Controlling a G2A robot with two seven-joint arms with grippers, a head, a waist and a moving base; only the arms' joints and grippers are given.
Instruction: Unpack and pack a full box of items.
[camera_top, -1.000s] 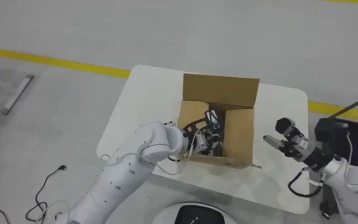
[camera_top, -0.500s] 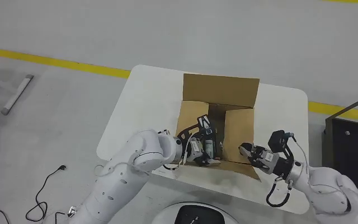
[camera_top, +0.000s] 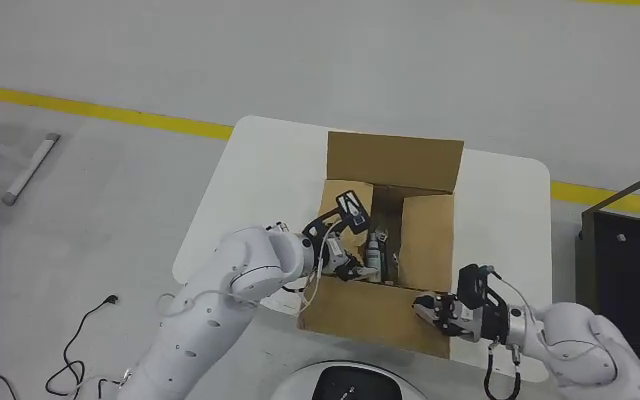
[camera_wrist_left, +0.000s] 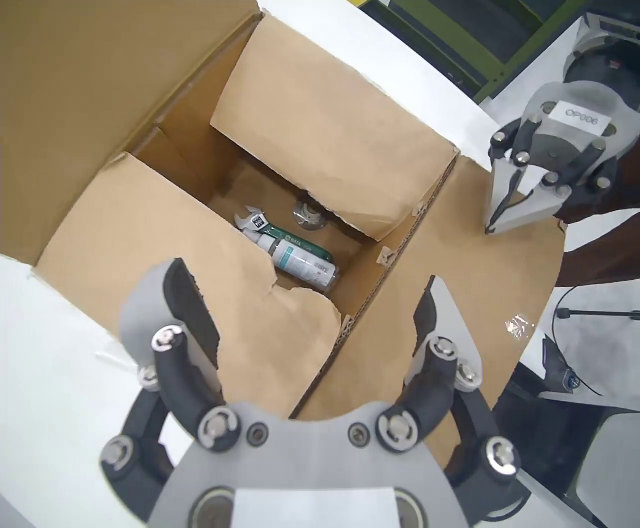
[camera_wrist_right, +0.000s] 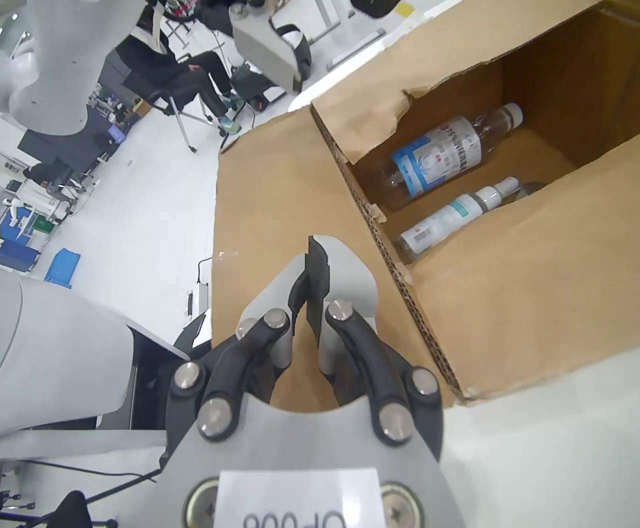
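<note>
Shifted to box flap (camera_top: 375, 312), right tool (camera_wrist_right: 310, 250) pinched together, left tool (camera_wrist_left: 302, 280) wide apart, empty

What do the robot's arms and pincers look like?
The left arm and right arm are rounded white shells with thin cables. The left pincer and right pincer each have two silver fingers with black pads, black links, shiny screws and a white label.
</note>
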